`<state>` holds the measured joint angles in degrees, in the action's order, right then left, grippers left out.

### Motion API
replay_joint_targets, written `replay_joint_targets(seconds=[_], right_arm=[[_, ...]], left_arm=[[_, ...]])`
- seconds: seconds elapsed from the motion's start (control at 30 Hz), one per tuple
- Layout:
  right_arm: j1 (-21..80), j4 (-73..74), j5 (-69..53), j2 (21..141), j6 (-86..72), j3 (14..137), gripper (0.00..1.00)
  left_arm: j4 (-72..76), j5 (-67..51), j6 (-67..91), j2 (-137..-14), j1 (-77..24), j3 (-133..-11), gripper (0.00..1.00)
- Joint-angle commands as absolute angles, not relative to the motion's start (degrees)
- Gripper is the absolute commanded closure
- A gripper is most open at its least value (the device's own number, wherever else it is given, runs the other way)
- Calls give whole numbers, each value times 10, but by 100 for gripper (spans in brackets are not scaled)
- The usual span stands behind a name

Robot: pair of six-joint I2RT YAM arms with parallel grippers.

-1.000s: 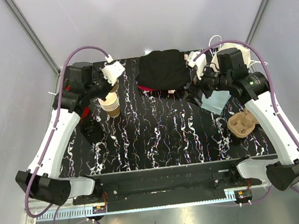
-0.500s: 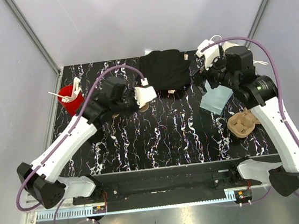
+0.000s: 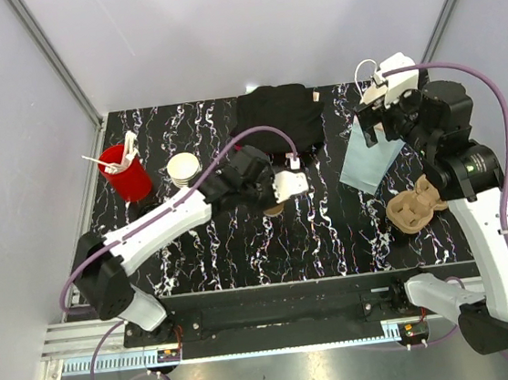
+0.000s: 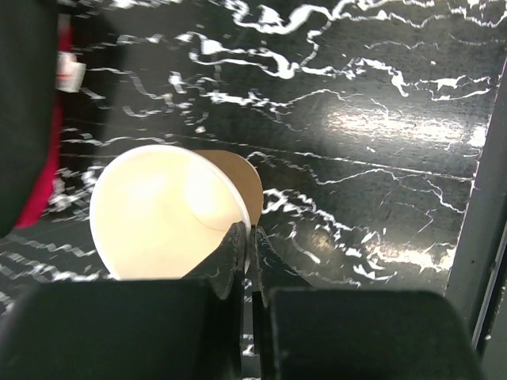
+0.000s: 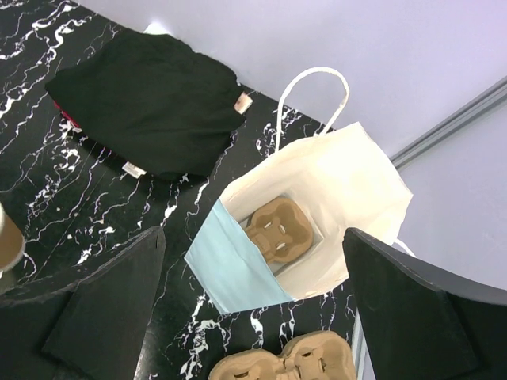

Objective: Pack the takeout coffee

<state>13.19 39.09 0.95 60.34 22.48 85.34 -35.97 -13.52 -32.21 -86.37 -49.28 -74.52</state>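
The takeout coffee is a small tan paper cup (image 4: 162, 218) with an open top and a pale cream inside. My left gripper (image 4: 247, 236) is shut on the cup's right rim, one finger inside and one outside. From above, the cup (image 3: 275, 209) pokes out below the left gripper (image 3: 282, 194) at the middle of the table. My right gripper (image 5: 253, 237) is open and empty, high above the paper bag (image 5: 348, 182). That right gripper (image 3: 377, 125) is at the back right in the top view.
The white and blue bag (image 3: 369, 154) holds a brown pulp carrier (image 5: 279, 228); another carrier (image 3: 414, 207) lies in front of it. A black cloth (image 3: 273, 119) lies at back centre. A stack of tan cups (image 3: 184, 169) and a red cup of straws (image 3: 126, 174) stand back left.
My left arm has swung from the cup stack at the back left to the middle of the table, carrying one cup. My right arm has pulled back and up over the bag.
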Motion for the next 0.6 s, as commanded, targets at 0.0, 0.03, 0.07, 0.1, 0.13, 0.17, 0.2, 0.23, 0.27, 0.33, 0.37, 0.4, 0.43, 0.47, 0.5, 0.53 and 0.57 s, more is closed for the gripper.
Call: replay_joint_targets(seconds=[0.0,0.03,0.07,0.1,0.13,0.17,0.2,0.23,0.27,0.33,0.37,0.4,0.43,0.47,0.5,0.53,0.57], right_arm=[[125,360,5,587,215,839,0],[124,359,4,586,214,832,0],[123,355,3,585,214,830,0],[122,355,2,583,214,827,0],[122,353,2,582,214,823,0],[122,352,2,581,215,822,0],[123,352,1,580,215,820,0],[121,351,1,579,216,818,0],[122,352,2,579,215,817,0],[121,349,2,578,215,816,0],[121,349,2,578,215,816,0],[121,348,2,579,214,815,0],[121,348,-11,579,214,814,0],[121,348,-12,579,214,813,0],[122,346,-13,579,214,812,0],[122,346,-14,578,214,811,0],[121,346,-14,579,214,810,0]], left_arm=[[-329,-144,-312,-913,-507,-766,100],[-328,-145,-311,-919,-510,-767,100],[-328,-145,-310,-926,-513,-772,100],[-326,-144,-309,-936,-516,-773,100],[-317,-142,-307,-940,-516,-773,100],[-311,-142,-302,-943,-517,-772,100],[-306,-141,-299,-945,-517,-770,100],[-292,-139,-295,-947,-517,-767,100],[-287,-138,-292,-948,-517,-762,100],[-270,-134,-286,-947,-517,-754,100],[-268,-134,-286,-947,-516,-753,100],[-265,-132,-285,-949,-517,-752,100],[-262,-128,-285,-949,-516,-752,100],[-261,-127,-283,-951,-516,-751,100],[-258,-124,-283,-953,-517,-751,100],[-255,-123,-282,-954,-516,-750,100],[-253,-121,-282,-954,-517,-750,100]])
